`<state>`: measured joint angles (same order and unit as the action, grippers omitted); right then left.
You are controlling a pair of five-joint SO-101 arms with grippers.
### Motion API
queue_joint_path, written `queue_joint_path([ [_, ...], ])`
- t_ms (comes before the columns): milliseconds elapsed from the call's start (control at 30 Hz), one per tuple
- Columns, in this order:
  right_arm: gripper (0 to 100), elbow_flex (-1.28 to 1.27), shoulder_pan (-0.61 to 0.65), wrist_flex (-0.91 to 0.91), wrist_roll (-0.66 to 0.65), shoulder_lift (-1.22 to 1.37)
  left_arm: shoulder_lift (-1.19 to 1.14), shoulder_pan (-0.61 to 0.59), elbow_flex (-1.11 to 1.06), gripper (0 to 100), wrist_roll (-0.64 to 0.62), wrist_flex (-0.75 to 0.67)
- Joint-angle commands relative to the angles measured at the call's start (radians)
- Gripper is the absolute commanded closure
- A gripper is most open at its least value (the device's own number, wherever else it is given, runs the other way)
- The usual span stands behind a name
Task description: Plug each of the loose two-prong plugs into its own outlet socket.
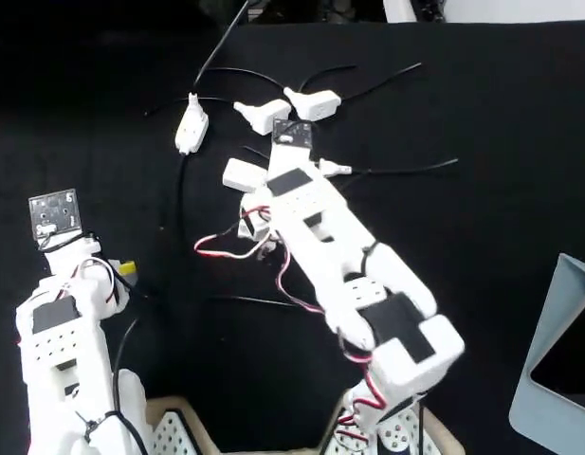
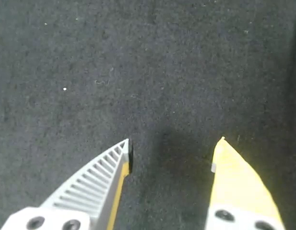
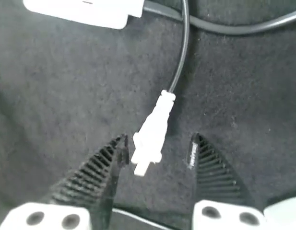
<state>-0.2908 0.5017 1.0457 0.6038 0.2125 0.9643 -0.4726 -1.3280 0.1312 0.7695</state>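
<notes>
Our right gripper (image 3: 156, 146) stands open, a finger on either side of a white two-prong plug (image 3: 150, 136) lying on the black mat (image 3: 52, 96). We judge the close should land square on the plug's body, clear of its cord (image 3: 183, 52). A white block (image 3: 85, 9), likely an outlet, lies just beyond. Our left gripper (image 2: 174, 143) hangs open over bare mat.

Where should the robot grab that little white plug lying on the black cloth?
Grip the white plug on its thick body, not the thin cable. It lies flat on the cloth, so come from above with a finger on each long side. The right gripper is open, with a finger on either side of it.
</notes>
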Motion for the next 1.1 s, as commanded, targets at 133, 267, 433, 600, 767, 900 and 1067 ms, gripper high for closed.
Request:
queue_joint_path([
  [133,79.7,0.096,0.009,-0.009,0.015,0.064,0.006,-0.01,-0.001,73,0.011,-0.02],
  [267,79.7,0.091,0.009,-0.02,0.015,0.076,0.015,-0.01,-0.013,73,0.011,-0.02],
  [433,79.7,0.088,0.008,-0.032,0.015,0.076,0.015,-0.01,-0.015,73,0.011,-0.02],
  [600,80.9,0.088,0.008,-0.032,0.015,0.076,0.015,-0.01,-0.015,73,0.011,-0.02],
  [767,94.4,0.088,-0.02,-0.055,0.006,0.076,0.015,-0.01,-0.015,73,0.011,-0.02],
  [900,98.2,0.088,-0.058,-0.052,0.005,0.074,0.015,-0.01,-0.015,73,0.011,-0.02],
  [1067,98.6,0.091,-0.055,-0.012,-0.058,0.067,0.015,-0.01,-0.015,73,0.011,-0.023],
])
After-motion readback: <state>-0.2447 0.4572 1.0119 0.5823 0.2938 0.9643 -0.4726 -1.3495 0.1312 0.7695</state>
